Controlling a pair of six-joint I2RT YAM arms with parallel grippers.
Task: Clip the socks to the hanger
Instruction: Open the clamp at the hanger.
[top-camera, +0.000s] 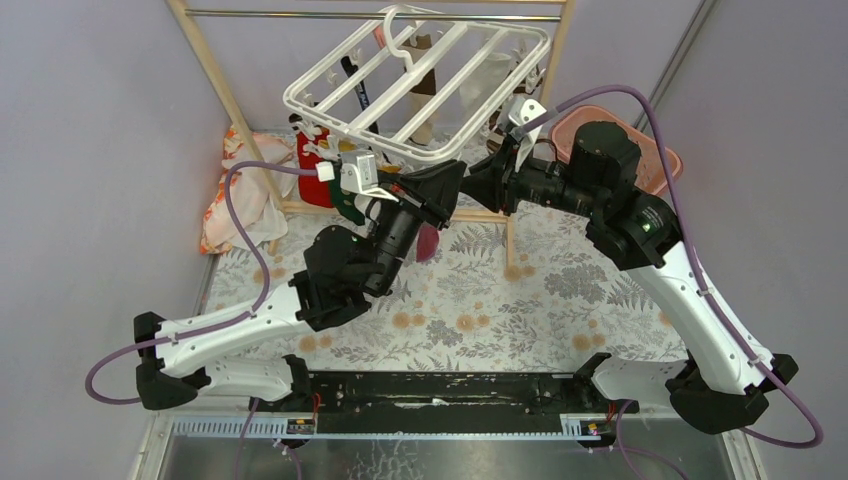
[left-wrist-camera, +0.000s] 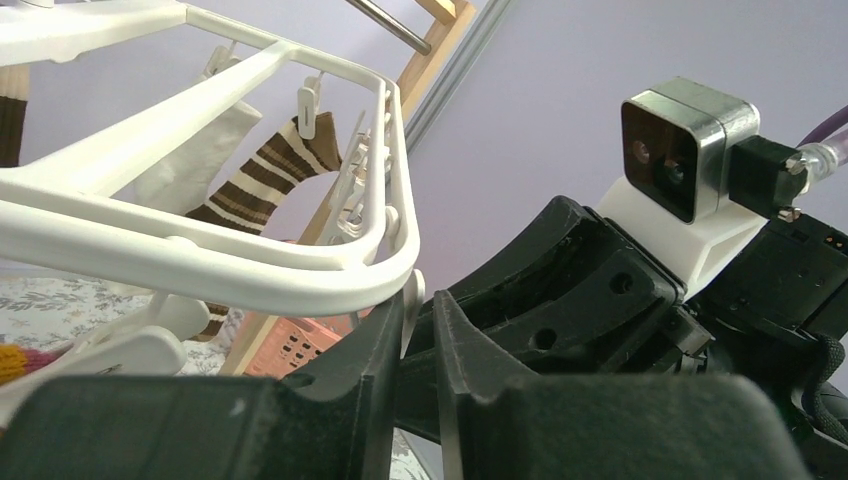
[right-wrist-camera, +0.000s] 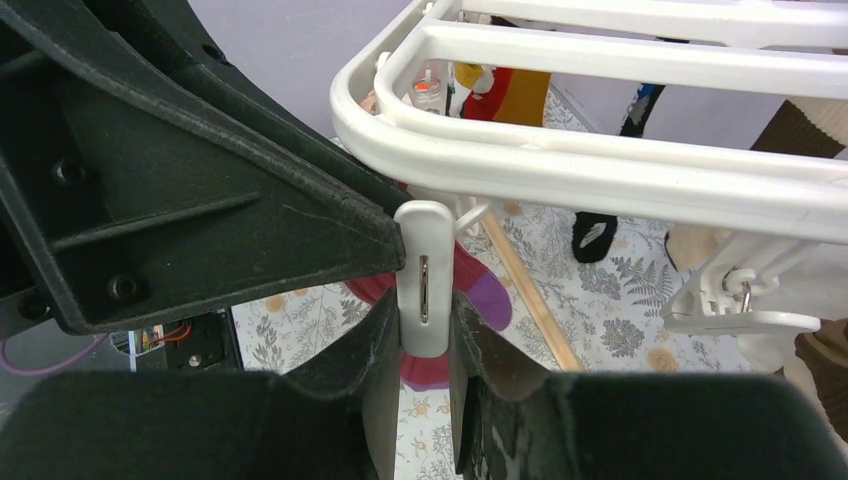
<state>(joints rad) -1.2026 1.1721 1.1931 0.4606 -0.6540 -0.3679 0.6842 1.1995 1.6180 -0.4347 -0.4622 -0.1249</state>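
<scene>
1. Right end effector (right-wrist-camera: 424, 330): fingers pressed onto a white clip (right-wrist-camera: 424, 270) that dangles from the near corner of the hanger (right-wrist-camera: 600, 170). One finger sits on each narrow edge.
2. Left end effector (left-wrist-camera: 417, 310): tips drawn close, with a narrow slit between them. It is nosed up under the same corner, facing the right one. Cannot tell whether it pinches cloth.
3. A red-and-purple sock (right-wrist-camera: 478, 298) hangs just behind and below the clip, above the bench (top-camera: 520, 290). The hanger hangs from the rod at the back, tilted. A brown-striped sock (left-wrist-camera: 270, 175) and a white sock (left-wrist-camera: 200, 160) are already clipped on its far side.
4. Handling, as a judgement: the sock is light, limp and not slippery, and will fold and droop. Best taken near the cuff so a short edge can be fed up into the clip.
5. The clip is stiff, sprung plastic. Squeeze its upper tabs to open the mouth. The hanger swings freely, so push gently.
6. Hard to make out:
   - The clip's mouth is hidden between the right fingers.
   - The top of the sock is lost behind the left end effector.
   - In the overhead view the two arms cover the meeting point.
</scene>
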